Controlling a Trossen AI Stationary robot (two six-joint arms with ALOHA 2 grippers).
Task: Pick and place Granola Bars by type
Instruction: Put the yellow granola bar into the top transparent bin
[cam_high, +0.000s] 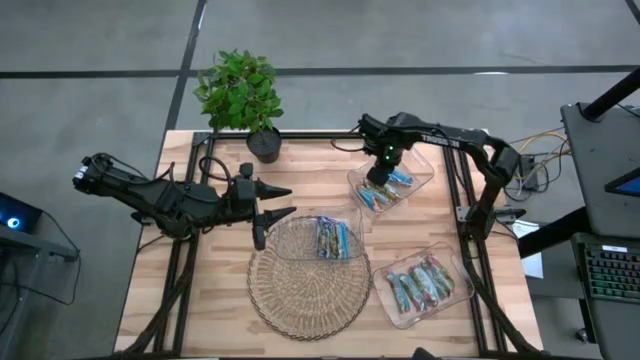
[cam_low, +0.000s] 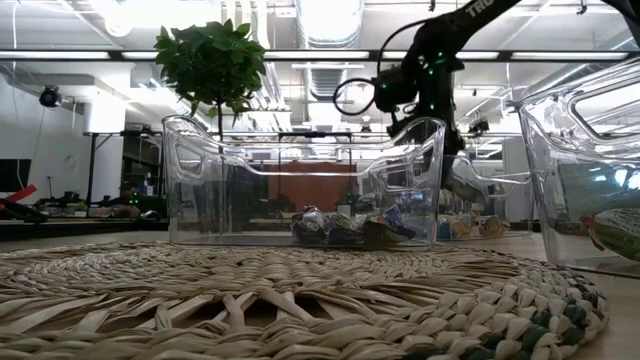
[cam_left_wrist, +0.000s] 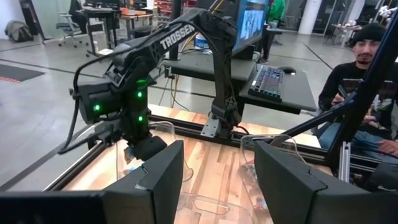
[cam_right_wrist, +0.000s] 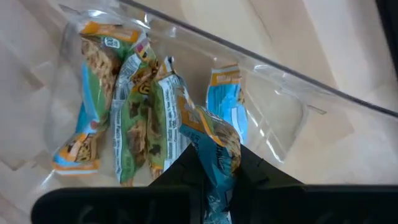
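Revealing a blue bar (cam_right_wrist: 217, 155) pinched by right gripper (cam_right_wrist: 214, 180).

A grey concrete floor (cam_high: 90, 60) with dark seams surrounds the wooden counter (cam_high: 170, 290). A potted plant (cam_high: 240, 95) stands at its far edge. To one side, a dark desk (cam_left_wrist: 273, 84) carries a keyboard (cam_left_wrist: 268, 81) and a monitor (cam_left_wrist: 252, 22). A seated person (cam_left_wrist: 357, 74) watches nearby. Long ceiling lights (cam_low: 90, 54) and ducts (cam_low: 330, 20) run overhead.
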